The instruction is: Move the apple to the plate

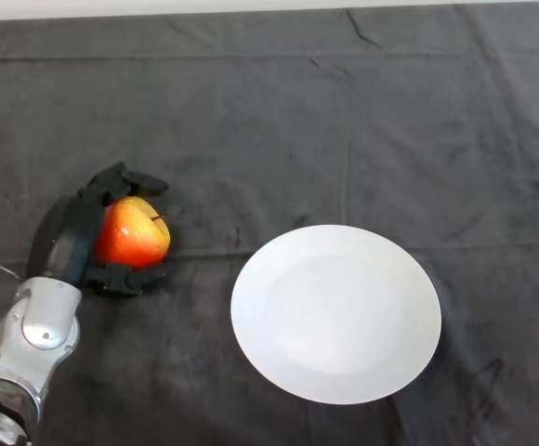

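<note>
Black fingers of the left hand (76, 234) curl round a red-yellow apple (133, 232) on the dark-clothed tabletop (344, 121); the white plate (335, 313) nearby lies bare.

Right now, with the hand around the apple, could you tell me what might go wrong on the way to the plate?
The left hand curls round the apple from the side, with much of its rounded surface exposed, so it could slip out when lifted. The white plate lies off to the right, so a low carry might clip its near rim and shift it. Released on the plate, the round apple might roll.
</note>
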